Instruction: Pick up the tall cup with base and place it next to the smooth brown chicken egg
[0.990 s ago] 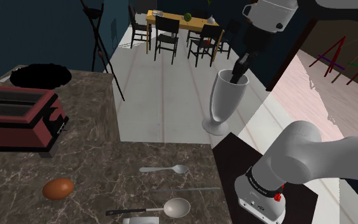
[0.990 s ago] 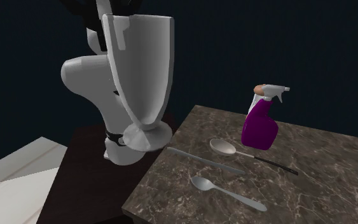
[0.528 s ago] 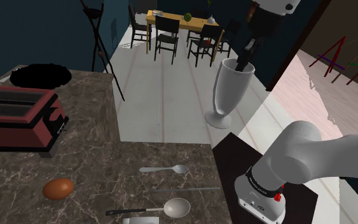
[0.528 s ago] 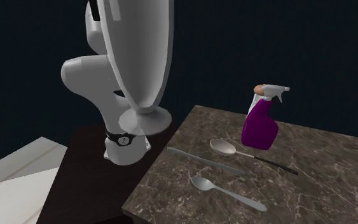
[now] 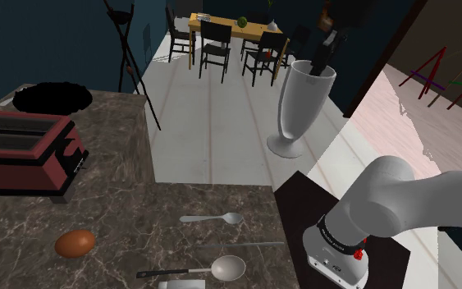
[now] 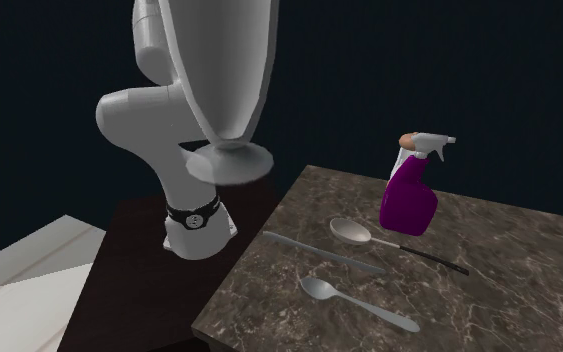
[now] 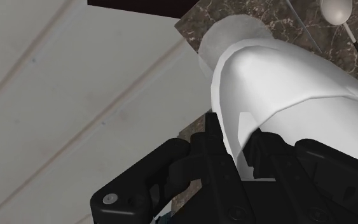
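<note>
The tall, pale grey-white cup (image 5: 303, 105), flared at the mouth and narrowing to a short stem on a round foot, hangs upright in the air, well apart from the smooth brown egg (image 5: 75, 243). In the shoulder view it sits far up and to the right of the egg, out past the edge of the dark marbled counter (image 5: 139, 222) the egg lies on, over pale floorboards. The all-black two-finger gripper (image 5: 323, 64) pinches the cup at its mouth: in the wrist view one finger is inside the wall and the other outside, clasping it.

The cup looks rigid and smooth-walled, so I judge it slippery under the pads and, if it is glass or ceramic, breakable; the material does not plainly show. A one-sided hold on the rim leaves the long body free to pivot like a pendulum, so it wants slow, steady carrying. The narrow waist above the foot would be the other sensible place to hold. Tall with a small foot, it may tip if set down off-level.

A silver spoon (image 5: 212, 218) and a larger ladle-like spoon (image 5: 223, 267) lie between the egg and the counter's edge; bare counter just beside the egg looks free.
</note>
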`<state>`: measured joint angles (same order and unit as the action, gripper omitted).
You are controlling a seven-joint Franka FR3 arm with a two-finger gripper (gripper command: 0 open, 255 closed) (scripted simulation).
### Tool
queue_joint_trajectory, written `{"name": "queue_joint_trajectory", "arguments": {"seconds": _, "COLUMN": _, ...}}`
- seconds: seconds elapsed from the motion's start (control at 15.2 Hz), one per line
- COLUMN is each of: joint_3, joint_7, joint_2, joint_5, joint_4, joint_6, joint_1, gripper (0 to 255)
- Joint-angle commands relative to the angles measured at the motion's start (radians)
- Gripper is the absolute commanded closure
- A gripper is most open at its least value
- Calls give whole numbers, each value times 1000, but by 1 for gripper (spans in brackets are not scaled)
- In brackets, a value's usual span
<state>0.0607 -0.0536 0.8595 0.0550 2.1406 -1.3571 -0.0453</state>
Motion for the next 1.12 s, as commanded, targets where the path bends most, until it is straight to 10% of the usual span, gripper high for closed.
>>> {"name": "queue_joint_trajectory", "arguments": {"seconds": 0.0, "joint_3": 34, "joint_7": 33, "joint_2": -14, "joint_5": 23, "joint_4": 4, "joint_6": -21, "joint_1": -5, "gripper": 255}}
{"name": "queue_joint_trajectory", "arguments": {"seconds": 1.06, "joint_3": 406, "joint_7": 375, "joint_2": -266, "joint_5": 178, "joint_4": -63, "joint_6": -253, "joint_1": -25, "gripper": 255}}
